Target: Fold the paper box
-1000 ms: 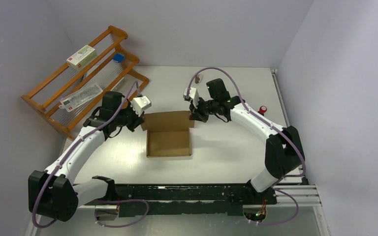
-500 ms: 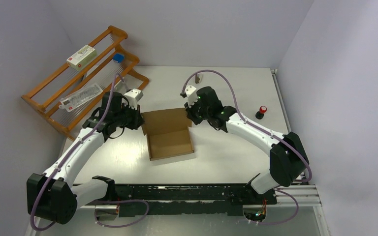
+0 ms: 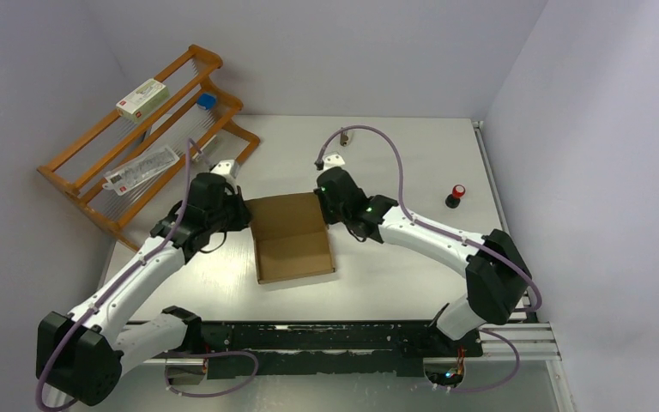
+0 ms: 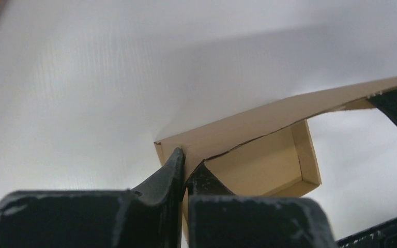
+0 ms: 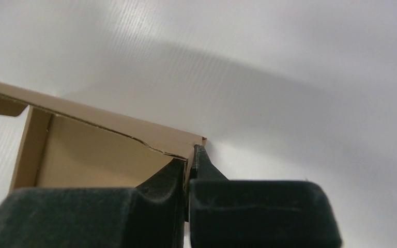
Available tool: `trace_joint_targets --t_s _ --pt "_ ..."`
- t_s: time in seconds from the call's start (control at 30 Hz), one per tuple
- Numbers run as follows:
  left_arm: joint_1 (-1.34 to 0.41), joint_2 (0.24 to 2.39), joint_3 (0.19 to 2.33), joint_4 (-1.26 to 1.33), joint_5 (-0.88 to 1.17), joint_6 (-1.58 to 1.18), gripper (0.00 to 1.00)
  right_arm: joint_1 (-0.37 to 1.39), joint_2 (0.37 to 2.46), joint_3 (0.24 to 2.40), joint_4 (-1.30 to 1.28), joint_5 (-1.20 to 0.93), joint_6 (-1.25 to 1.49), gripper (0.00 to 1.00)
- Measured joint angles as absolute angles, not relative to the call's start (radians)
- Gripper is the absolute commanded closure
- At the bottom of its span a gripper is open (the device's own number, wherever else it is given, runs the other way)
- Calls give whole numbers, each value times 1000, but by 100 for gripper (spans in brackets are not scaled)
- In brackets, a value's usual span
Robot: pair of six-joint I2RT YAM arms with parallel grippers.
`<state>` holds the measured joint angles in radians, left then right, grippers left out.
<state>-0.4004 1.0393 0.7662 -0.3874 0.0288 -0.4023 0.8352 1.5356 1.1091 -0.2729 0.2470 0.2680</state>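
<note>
The paper box (image 3: 293,255) is brown cardboard, a shallow tray with its lid (image 3: 286,212) lifted and leaning over it, in the middle of the table. My left gripper (image 3: 244,215) is shut on the lid's left side flap, and my right gripper (image 3: 327,211) is shut on its right side flap. In the left wrist view the left gripper (image 4: 185,164) pinches the flap at the corner of the paper box (image 4: 269,163), whose inside shows beneath. In the right wrist view the right gripper (image 5: 190,160) pinches the other corner flap of the paper box (image 5: 103,155).
A wooden rack (image 3: 94,142) stands at the back left, holding a white carton with red print (image 3: 142,97), a blue item (image 3: 207,101) and a flat packet (image 3: 142,168). A small red-topped object (image 3: 456,195) sits at the right. A black rail (image 3: 326,339) runs along the near edge.
Both grippers have turned nearly in place, holding the lid's corners. The box has turned slightly.
</note>
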Motion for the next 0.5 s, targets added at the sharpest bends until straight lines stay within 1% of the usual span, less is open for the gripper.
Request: trace_joint_targets --t_s 0.23,0.5 --pt "-477 1033 708 -293 -88 -540 95 904 1536 1091 -285 480 442 100" --pt "-514 1067 697 -210 -159 -582 95 922 1536 1063 -207 607 479 100"
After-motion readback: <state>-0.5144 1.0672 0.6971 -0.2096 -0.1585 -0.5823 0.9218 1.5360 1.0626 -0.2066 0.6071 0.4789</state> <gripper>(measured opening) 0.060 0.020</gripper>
